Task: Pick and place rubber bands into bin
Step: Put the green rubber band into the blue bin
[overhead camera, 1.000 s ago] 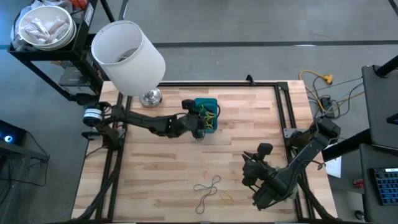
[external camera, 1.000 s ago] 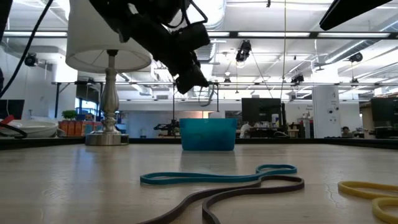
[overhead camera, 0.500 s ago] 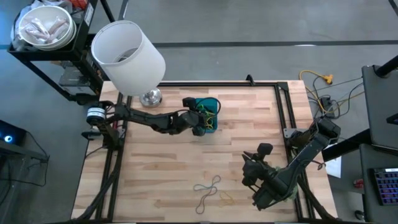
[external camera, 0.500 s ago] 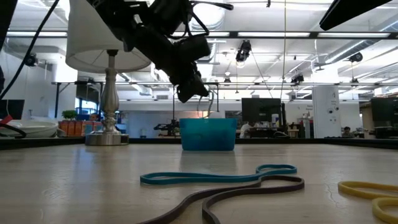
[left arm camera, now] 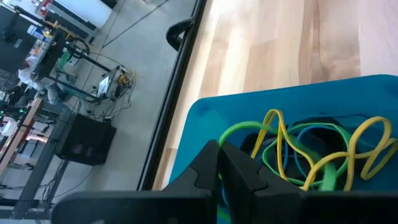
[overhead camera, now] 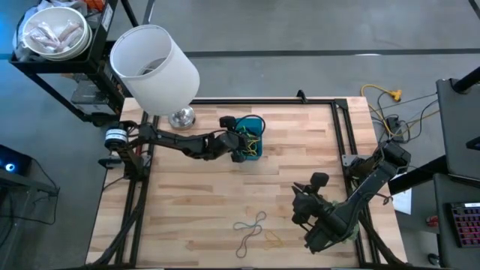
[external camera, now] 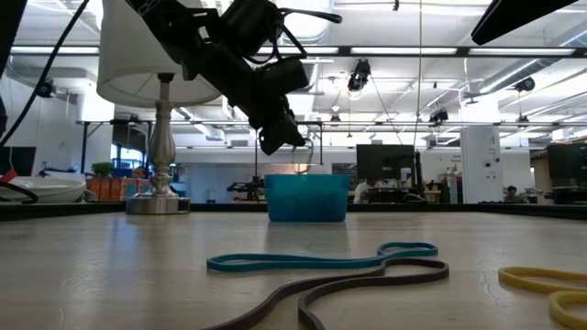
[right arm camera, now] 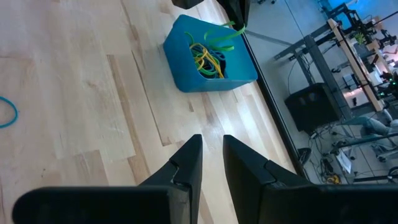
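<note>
The blue bin stands on the wooden table right of centre at the far side, and holds several green, yellow and teal rubber bands. My left gripper hangs over the bin's near-left part, shut on a green rubber band that dangles toward the bin. A teal band, a brown band and a yellow band lie loose on the table near the front edge. My right gripper waits above the table at the front right, open with nothing between its fingers. My left gripper pinches the green band between its two shut fingers at the band's upper end. The fingers slant down from the table's left. The band hangs slack below the fingertips as a thin loop above the bin's rim; whether it touches the bin I cannot tell.
A white-shaded lamp on a metal base stands at the far left, close behind my left arm. Black rails frame the table's edges. Bare wood lies between the bin and the loose bands.
My left gripper, shut all along, has gone a little toward the table's far edge and down, farther over the bin, with the green band hanging from it. The band's loop now hangs closer to the bin's rim.
</note>
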{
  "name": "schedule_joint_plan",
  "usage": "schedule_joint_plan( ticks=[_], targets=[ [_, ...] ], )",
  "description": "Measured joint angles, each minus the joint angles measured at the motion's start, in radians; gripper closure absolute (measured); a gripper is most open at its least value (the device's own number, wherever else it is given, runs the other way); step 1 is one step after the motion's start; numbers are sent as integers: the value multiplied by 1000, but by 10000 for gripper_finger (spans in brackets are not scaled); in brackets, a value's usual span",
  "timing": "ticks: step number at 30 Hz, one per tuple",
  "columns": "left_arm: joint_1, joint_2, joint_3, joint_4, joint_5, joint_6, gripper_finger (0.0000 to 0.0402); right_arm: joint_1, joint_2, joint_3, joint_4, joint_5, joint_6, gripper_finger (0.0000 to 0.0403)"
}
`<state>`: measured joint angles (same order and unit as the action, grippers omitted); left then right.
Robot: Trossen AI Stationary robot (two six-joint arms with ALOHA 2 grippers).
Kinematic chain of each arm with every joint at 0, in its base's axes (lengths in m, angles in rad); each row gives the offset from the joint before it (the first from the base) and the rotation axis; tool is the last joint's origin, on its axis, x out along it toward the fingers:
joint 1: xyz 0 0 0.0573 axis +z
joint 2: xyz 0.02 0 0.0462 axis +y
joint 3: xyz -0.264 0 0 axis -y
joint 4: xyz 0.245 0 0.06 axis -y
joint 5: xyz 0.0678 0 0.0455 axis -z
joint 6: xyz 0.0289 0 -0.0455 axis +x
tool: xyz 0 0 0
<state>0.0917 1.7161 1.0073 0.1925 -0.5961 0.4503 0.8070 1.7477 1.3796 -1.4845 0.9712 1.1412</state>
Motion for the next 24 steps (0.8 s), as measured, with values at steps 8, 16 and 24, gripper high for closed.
schedule_joint_plan(
  ticks=[8, 16, 24],
  targets=[
    [0, 0, 0, -34, 2, -12, 389, 0, 0, 0, 2, 0, 0, 344],
    [12, -1, 0, -45, 24, -52, 316, 0, 0, 0, 3, 0, 4, 344],
    [22, -1, 4, -77, 68, -124, 272, -1, 1, 0, 3, 0, 3, 344]
  ],
)
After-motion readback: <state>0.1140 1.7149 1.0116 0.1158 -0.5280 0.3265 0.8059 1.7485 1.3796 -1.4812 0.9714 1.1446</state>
